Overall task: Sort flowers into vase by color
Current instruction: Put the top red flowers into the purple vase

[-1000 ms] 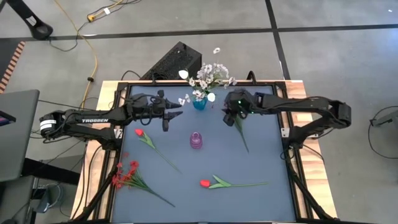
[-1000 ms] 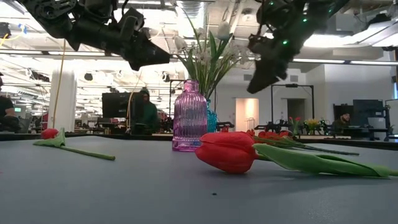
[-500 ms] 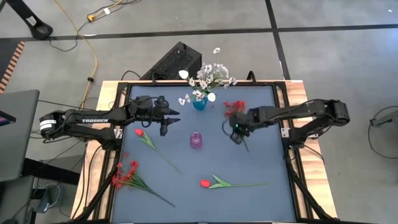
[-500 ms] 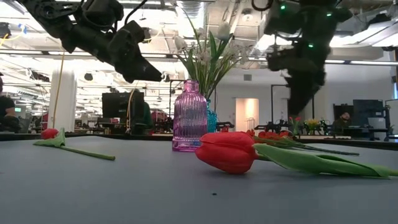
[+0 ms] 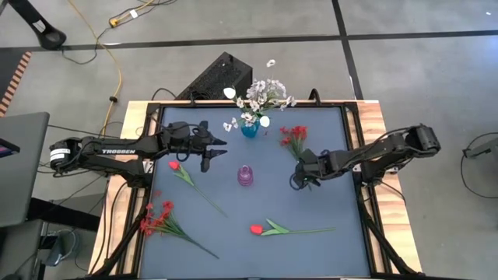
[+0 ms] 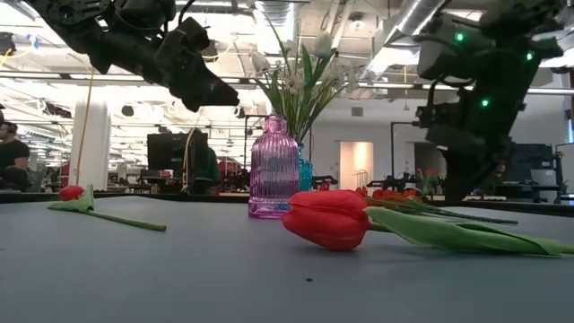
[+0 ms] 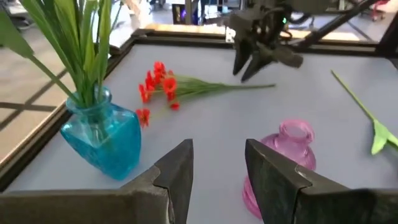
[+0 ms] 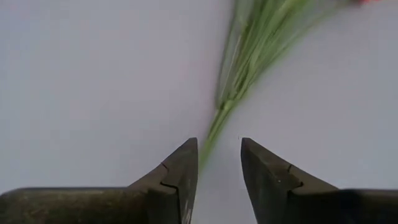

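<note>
A red spray flower (image 5: 294,136) lies flat on the blue mat at the far right, with its green stem (image 8: 231,93) running toward the near edge. My right gripper (image 8: 219,160) points down at the stem's free end. It is open, with one finger on either side and no touch that I can see. My left gripper (image 5: 215,148) hovers open and holds nothing, left of the blue vase (image 5: 249,129), which holds white flowers. The pink vase (image 5: 245,176) stands empty at mid-table. A red tulip (image 5: 174,166), another red spray (image 5: 154,219) and a second red tulip (image 5: 257,229) lie on the mat.
The blue vase (image 7: 102,140) and the pink vase (image 7: 286,158) stand close in front of my left gripper (image 7: 219,167). A black frame (image 5: 348,155) rims the mat. A black box (image 5: 222,74) sits behind the table's far edge. People sit in the room beyond.
My right gripper has swung from beside the blue vase toward the near edge and sunk low. It turned about its wrist and uncovered the red spray's blooms, and it now stands over the stem's end. The spray has stayed where it lay. My left gripper has tipped down a little.
</note>
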